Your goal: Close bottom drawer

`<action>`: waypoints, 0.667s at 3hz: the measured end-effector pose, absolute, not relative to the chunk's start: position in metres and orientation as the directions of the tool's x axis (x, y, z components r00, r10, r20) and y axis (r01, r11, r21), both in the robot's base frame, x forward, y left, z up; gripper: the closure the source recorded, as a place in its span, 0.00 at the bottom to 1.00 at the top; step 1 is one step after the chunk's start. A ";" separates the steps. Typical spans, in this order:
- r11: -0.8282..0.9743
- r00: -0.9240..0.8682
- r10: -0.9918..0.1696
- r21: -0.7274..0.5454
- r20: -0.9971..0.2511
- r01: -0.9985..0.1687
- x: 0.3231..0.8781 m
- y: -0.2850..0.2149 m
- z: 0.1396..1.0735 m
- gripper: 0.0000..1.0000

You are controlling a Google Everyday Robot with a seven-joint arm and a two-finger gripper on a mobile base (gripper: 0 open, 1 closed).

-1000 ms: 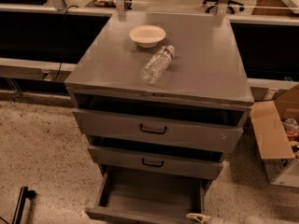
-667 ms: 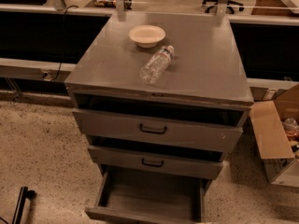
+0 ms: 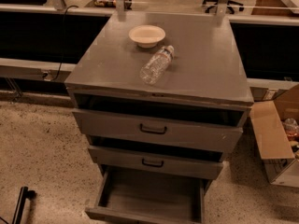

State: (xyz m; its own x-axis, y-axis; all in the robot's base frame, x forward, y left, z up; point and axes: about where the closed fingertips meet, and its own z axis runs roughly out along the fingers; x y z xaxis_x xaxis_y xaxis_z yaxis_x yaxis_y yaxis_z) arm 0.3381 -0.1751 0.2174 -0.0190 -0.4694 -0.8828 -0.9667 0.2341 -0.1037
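Gripper: not in my camera view; I cannot tell where it is, how far it is open, or whether it has hold of anything.
Desk: grey metal unit with three drawers stacked in its front, seen from above and in front.
Bottom drawer: lowest of the three, pulled well out toward my camera. Its front panel runs into the lower edge of the view, and I cannot see its handle.
Bottom drawer contents: I see only a plain grey floor and side walls.
Middle drawer: slightly out, with a dark gap above its front and a black loop handle at centre. Its inside is hidden from me.
Top drawer: tallest front, also slightly out, with a dark gap beneath the desk top and a black loop handle. Its inside is hidden from me.
Bowl: pale and shallow, upright on the desk top toward the back. I see nothing but its own pale inside.
Bottle: clear plastic, lying on its side on the desk top just in front of the bowl, cap end nearest the bowl. I cannot tell its fill.
Box: open cardboard, on the floor to the right of the desk.
Box contents: a few small items, which I cannot identify.
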 end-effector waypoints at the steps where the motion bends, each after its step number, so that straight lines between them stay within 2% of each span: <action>1: 0.268 -0.035 -0.476 -0.107 -0.879 -0.958 0.327 -0.154 0.181 1.00; 2: 0.307 -0.054 -0.487 -0.113 -0.872 -0.945 0.319 -0.147 0.148 1.00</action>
State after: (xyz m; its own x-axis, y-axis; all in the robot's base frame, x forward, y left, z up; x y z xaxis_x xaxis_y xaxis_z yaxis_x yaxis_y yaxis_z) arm 0.3186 -0.1470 0.1483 -0.0541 -0.4865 -0.8720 -0.9451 0.3067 -0.1125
